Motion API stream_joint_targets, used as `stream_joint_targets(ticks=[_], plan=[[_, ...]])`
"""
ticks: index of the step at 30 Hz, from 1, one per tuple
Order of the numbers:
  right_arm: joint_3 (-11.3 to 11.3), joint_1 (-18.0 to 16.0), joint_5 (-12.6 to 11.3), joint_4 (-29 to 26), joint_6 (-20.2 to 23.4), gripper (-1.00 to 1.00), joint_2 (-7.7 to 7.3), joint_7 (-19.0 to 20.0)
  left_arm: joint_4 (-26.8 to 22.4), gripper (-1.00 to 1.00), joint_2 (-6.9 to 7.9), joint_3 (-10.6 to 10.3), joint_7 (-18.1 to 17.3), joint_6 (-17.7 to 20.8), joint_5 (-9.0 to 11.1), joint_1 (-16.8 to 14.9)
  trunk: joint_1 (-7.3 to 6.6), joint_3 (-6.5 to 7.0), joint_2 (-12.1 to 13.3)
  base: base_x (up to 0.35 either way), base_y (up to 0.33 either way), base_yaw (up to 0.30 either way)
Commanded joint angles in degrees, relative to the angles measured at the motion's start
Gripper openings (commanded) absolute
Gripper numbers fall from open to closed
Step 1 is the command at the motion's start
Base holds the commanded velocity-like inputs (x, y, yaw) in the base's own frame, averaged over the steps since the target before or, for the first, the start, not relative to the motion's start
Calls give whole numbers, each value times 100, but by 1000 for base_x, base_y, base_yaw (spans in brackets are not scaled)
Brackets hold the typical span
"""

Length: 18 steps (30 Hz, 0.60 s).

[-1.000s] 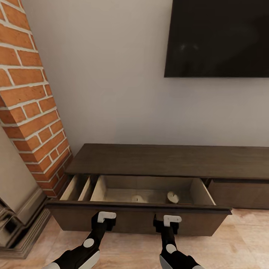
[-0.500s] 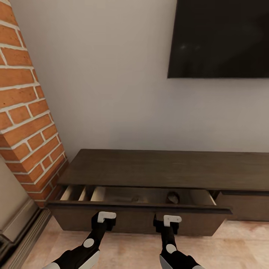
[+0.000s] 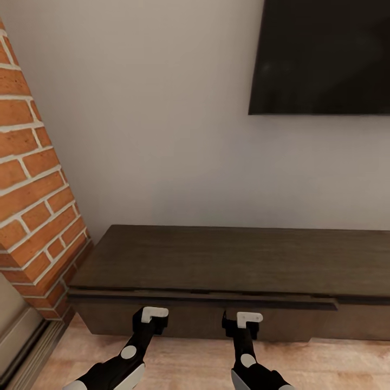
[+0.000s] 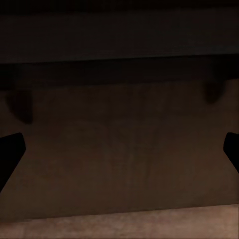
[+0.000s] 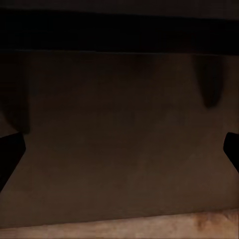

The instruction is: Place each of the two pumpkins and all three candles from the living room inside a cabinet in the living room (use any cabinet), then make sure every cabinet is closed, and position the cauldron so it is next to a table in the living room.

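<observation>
jaws of both the left gripper (image 3: 153,318) and right gripper (image 3: 242,323) stand spread and empty at lower centre, pressed side by side against the long dark brown wooden cabinet (image 3: 227,254), its drawer front directly ahead, looking nearly shut.

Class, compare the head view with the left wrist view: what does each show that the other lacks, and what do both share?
Head view alone: the brick column, the wall-mounted dark screen, the cabinet top, and the left gripper and right gripper against the drawer front.

Left wrist view alone: the drawer front up close, between two dark fingertips.

Both: the dark brown drawer front and the wooden floor.
</observation>
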Motion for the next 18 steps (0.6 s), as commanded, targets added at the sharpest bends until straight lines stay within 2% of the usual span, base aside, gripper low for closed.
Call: stream_joint_targets(ticks=[1, 18], plan=[[48, -7, -50, 2, -27, 100, -1, -26, -8, 100, 6, -49, 43, -26, 42, -8, 0, -5, -2, 95, 0, 0], [48, -4, -50, -3, -27, 100, -1, -26, -8, 100, 13, -49, 43, -26, 42, -8, 0, -5, -2, 15, 0, 0]])
